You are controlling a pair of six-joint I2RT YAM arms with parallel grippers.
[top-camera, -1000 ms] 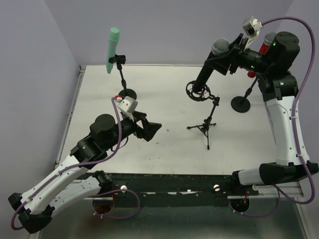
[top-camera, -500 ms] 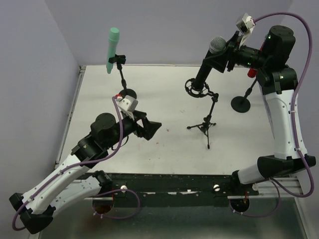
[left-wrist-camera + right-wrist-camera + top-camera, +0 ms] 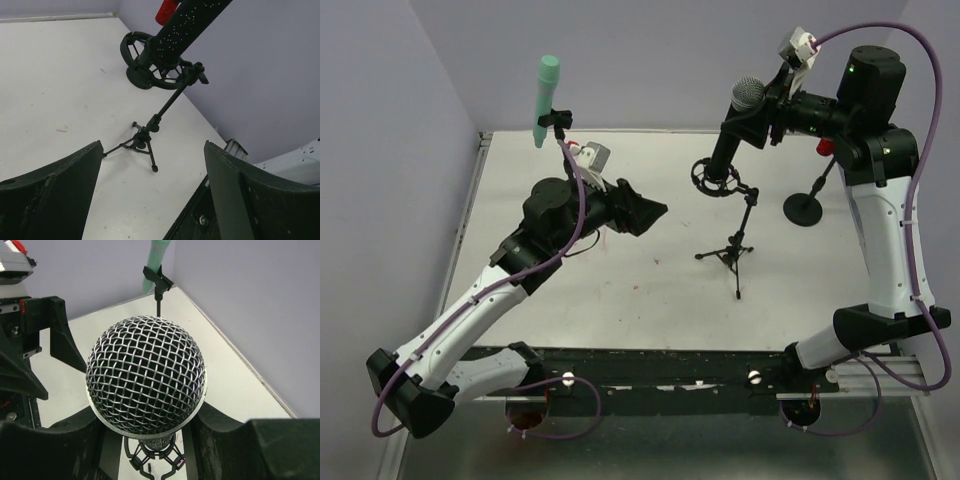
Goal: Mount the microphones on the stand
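On the white table (image 3: 650,290), a black tripod stand with a ring mount (image 3: 730,255) is placed right of the middle. The black microphone with silver mesh head (image 3: 725,155) is set tilted with its lower end in that ring. The right gripper (image 3: 748,118) is clamped around it just under the head. At the far left, the mint-green microphone (image 3: 546,100) is clipped on a thin black stand (image 3: 560,128). The red microphone (image 3: 826,148) is partly hidden behind the right arm, above a round-based stand (image 3: 805,207) right of the tripod. The left gripper (image 3: 650,215), its fingers spread with nothing between them, is found left of the tripod, apart from it.
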